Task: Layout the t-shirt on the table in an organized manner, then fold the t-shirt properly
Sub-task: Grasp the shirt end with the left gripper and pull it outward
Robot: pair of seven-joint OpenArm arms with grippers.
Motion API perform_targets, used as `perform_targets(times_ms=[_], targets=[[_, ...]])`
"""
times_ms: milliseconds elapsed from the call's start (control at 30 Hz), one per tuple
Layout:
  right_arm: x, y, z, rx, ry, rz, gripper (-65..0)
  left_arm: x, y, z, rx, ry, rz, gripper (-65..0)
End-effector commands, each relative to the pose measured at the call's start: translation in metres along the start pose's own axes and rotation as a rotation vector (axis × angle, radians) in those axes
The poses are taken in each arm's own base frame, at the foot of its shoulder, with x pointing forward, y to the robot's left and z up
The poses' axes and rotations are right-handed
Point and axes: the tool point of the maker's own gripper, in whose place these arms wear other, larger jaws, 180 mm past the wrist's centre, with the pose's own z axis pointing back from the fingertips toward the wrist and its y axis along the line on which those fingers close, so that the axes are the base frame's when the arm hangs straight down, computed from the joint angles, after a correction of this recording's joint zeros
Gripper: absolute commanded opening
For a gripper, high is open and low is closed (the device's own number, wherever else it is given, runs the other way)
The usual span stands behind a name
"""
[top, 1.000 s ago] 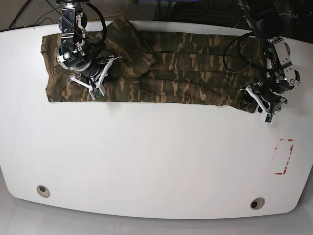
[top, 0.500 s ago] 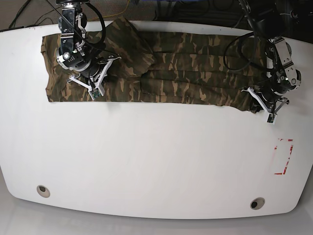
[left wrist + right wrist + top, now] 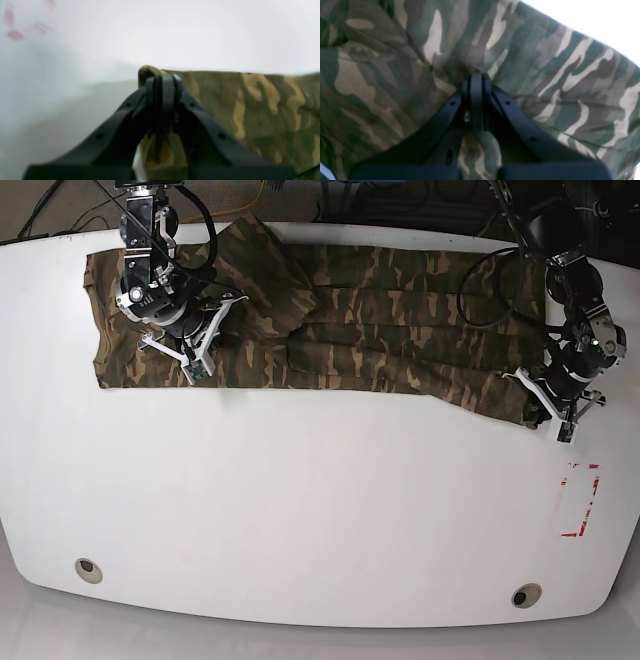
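Camouflage t-shirt (image 3: 330, 330) lies spread along the far edge of the white surface (image 3: 300, 510). Left pincer (image 3: 162, 75) is pressed together, pinching the shirt's right near corner. Right pincer (image 3: 476, 76) is clamped on cloth at the left part.

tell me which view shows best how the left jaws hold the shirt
The left wrist view: the left gripper is shut, with a fold of the shirt edge poking out above its tips. The base view shows only the gripper small at the shirt's corner. The right wrist view doesn't show it.
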Motion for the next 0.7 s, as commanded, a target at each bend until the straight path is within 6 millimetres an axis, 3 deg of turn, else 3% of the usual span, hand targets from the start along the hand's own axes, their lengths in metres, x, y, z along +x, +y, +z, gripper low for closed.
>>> perform_targets(times_ms=[0,333,667], targets=[[0.012,-0.004,0.004,-0.009,-0.045,0.006,-65.0,0.011,0.006,0.012,0.028,-0.006,-0.040,-62.4],[0.013,-0.005,0.004,-0.012,-0.047,0.004,-65.0,-0.009,-0.001,0.049,0.075,0.090,-0.142,-62.3],[0.015,0.000,0.002,-0.006,-0.053,-0.008,-65.0,-0.058,-0.013,0.071,0.060,0.222,-0.165,-62.3]])
